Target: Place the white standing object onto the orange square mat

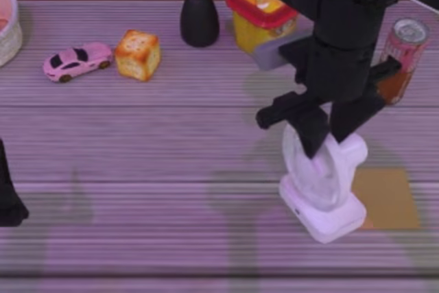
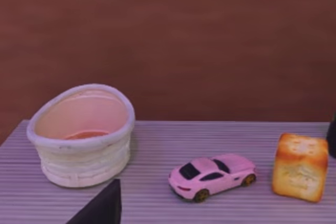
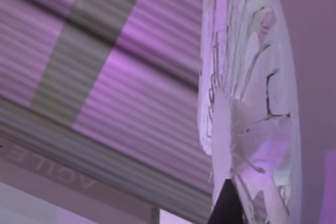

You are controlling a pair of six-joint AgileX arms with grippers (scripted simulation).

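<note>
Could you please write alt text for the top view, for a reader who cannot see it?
The right gripper reaches down onto the white standing object, whose base overlaps the left edge of the orange square mat. The left arm sits parked at the table's left edge.

You have a ribbed purple bench. Along its far edge, from the left, sit a white round container, a pink toy car, a toast-coloured cube, a black bottle, a yellow tub and a can. Near the right edge lies the orange square mat, the white standing object just beside it at its left side.
</note>
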